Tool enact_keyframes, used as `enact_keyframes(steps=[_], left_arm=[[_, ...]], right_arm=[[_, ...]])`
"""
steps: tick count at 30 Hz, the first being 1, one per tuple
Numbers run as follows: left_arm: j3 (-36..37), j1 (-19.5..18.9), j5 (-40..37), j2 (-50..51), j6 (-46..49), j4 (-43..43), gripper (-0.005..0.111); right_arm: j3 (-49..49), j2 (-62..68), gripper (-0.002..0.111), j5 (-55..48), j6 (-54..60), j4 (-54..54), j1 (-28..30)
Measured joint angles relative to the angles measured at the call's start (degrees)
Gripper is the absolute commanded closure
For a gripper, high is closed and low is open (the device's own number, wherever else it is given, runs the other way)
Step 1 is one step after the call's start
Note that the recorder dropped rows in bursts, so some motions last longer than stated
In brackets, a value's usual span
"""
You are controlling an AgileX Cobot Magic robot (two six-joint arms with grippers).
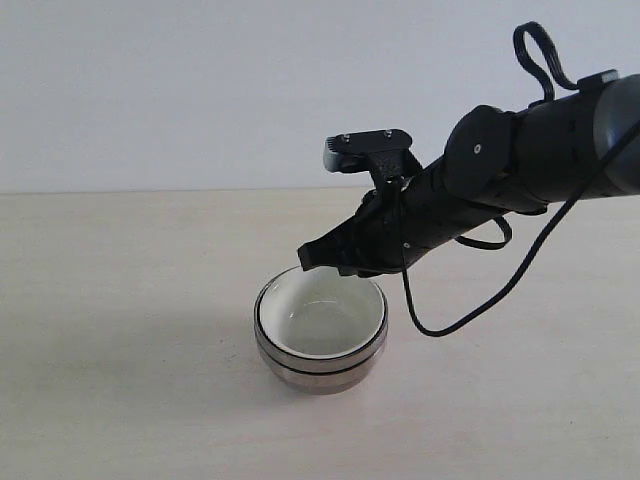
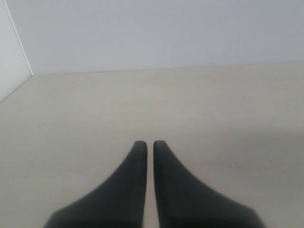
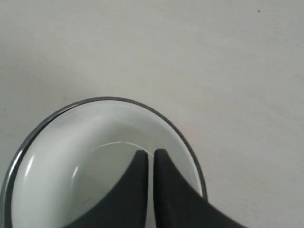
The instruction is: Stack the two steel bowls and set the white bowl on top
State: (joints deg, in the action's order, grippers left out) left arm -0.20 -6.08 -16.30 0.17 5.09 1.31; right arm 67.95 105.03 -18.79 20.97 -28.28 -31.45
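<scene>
Looks to me like the stacking itself is basically done: the white bowl point(image 1: 320, 318) sits nested down inside the 2 steel bowls point(image 1: 318, 375), and the whole stack stands upright near the middle of the table point(image 1: 120, 350). You can make out the steel as 2 shiny bands with a dark seam between them, and the white rim sits just inside the top metal rim, pretty level as far as I can tell. The right gripper point(image 1: 308, 257) hangs just above the far edge of the stack, tips pointing down over the white bowl's inside. Its fingers are pinched together with nothing between them, so it isn't holding anything. In the right wrist view the tips look clear of the glaze, but I can't say for sure they aren't brushing it. The left gripper point(image 2: 149, 144) shows only in its own wrist view, over bare table, fingers closed to a thin slit and empty too. So my guess is we're at the let-go-and-back-off step. The next move should just be lifting that right arm straight up and away without clipping the rim and knocking the stack crooked.
</scene>
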Motion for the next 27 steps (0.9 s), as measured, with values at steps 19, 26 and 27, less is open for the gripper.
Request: enact_keyframes(steps=[19,26,27], left_arm=[[0.0,0.0,0.0,0.0,0.0,0.0,0.103],[0.0,0.0,0.0,0.0,0.0,0.0,0.103],[0.0,0.0,0.0,0.0,0.0,0.0,0.103]], right_arm=[[0.0,-14.0,0.108,-1.0,1.1,0.3,-1.3],[0.0,-20.6,0.108,-2.6,1.1,0.7,-1.3],[0.0,-21.3,0.108,-2.8,1.1,0.8,-1.3]])
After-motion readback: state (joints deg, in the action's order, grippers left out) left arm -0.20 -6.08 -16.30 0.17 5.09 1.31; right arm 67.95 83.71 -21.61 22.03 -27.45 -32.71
